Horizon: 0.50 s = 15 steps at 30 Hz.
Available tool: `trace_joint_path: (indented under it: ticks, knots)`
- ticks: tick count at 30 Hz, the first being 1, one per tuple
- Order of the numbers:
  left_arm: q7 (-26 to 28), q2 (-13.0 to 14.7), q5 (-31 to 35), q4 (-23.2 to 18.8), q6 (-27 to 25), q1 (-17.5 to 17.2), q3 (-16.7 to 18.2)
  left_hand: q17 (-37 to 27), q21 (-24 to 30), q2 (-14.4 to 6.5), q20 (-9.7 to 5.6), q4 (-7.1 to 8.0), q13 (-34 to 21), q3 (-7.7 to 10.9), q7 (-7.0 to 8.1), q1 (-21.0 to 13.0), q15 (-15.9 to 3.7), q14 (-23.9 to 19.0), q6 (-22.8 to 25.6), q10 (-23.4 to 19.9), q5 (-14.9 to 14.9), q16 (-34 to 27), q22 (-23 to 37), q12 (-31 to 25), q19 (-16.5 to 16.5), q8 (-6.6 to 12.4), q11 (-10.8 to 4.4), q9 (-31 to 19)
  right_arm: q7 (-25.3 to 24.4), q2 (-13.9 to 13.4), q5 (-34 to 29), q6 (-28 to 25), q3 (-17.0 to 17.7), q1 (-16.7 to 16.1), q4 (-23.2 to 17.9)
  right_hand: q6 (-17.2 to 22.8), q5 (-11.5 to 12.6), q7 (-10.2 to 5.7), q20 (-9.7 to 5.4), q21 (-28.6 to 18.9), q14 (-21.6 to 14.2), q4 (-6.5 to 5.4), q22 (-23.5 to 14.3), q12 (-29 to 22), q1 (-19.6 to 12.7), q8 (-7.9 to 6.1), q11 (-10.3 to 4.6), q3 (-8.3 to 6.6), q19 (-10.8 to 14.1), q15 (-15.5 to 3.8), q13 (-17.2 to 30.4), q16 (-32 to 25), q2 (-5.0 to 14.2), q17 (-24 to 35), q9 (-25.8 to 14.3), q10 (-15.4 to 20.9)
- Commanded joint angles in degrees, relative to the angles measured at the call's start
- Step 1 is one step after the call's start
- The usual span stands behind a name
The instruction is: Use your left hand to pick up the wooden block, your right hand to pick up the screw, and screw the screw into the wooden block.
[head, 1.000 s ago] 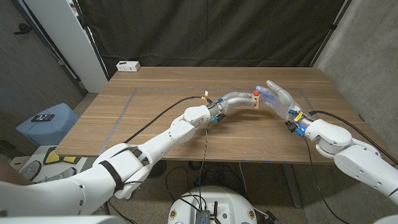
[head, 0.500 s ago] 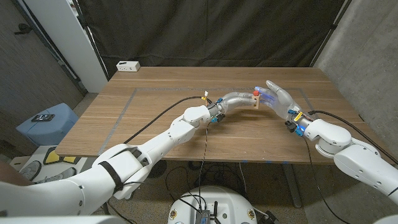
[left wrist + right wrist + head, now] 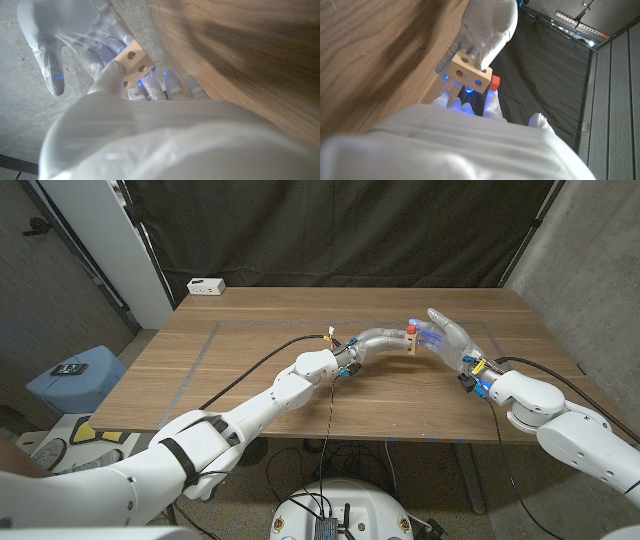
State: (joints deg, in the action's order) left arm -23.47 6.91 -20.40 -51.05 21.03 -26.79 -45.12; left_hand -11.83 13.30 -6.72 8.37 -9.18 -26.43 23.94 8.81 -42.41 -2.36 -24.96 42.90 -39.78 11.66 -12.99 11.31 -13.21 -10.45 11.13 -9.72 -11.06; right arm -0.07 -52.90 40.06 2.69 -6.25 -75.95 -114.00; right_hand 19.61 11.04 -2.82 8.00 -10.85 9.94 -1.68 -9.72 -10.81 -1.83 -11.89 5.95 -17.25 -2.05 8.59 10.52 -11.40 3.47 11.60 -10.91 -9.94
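- The left hand (image 3: 383,339) reaches out over the middle of the wooden table (image 3: 250,370) and grips the wooden block (image 3: 411,342), lifted clear of the tabletop.
- From the right wrist camera, the block (image 3: 470,74) is a pale piece with four round holes on the face turned this way, pinched between the left hand's fingers (image 3: 487,37).
- The screw (image 3: 413,326), red-headed, sits at the block's 12 o'clock edge in the head view, touching it; its red head (image 3: 493,83) shows just beside the block from the right wrist.
- The right hand (image 3: 447,337) comes in from 3 o'clock of the block, its fingers close against the block and screw; I cannot tell whether they actually pinch the screw.
- A white box (image 3: 206,285) lies at the table's far corner, around 10 o'clock.
- A blue bin (image 3: 78,378) stands off the table at 9 o'clock.
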Motion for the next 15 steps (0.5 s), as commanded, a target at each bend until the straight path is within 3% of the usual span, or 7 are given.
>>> trace_joint_path:
  ticks: [1,15]
  knots:
    - [-0.3,-0.4,-0.2,1.0,0.3,0.4,0.1,-0.3,0.4,-0.5,0.43,0.39,-0.2,0.94,-1.28,0.0,-0.79,-0.5,1.9,-0.2,0.4,-0.4,0.1,-0.2,-0.4,0.45,0.34,-0.3,-0.1,-0.3,0.2,-0.6,-0.1,0.1,-0.1,1.4,0.3,0.25,0.18,0.0,7.7,-0.17,-0.1,-0.2,0.0,-0.63,0.16,-0.04,0.0,0.26,0.2,0.0,-0.3,0.1,-0.2,-4.5]
    - [-0.5,-0.7,-0.2,1.5,0.5,0.5,0.1,-0.3,0.4,-0.5,0.41,0.44,-0.2,0.92,-1.3,0.2,-0.88,-0.5,2.0,-0.3,0.4,-0.3,0.1,-0.2,-0.4,0.48,0.38,-0.3,-1.0,-0.6,0.3,-0.8,0.6,-1.1,-0.9,3.3,0.4,0.89,0.15,-0.1,7.6,-0.25,-0.1,-0.3,0.0,-1.2,0.26,0.01,0.1,0.25,0.2,-0.1,-0.24,0.1,-0.4,-4.5]
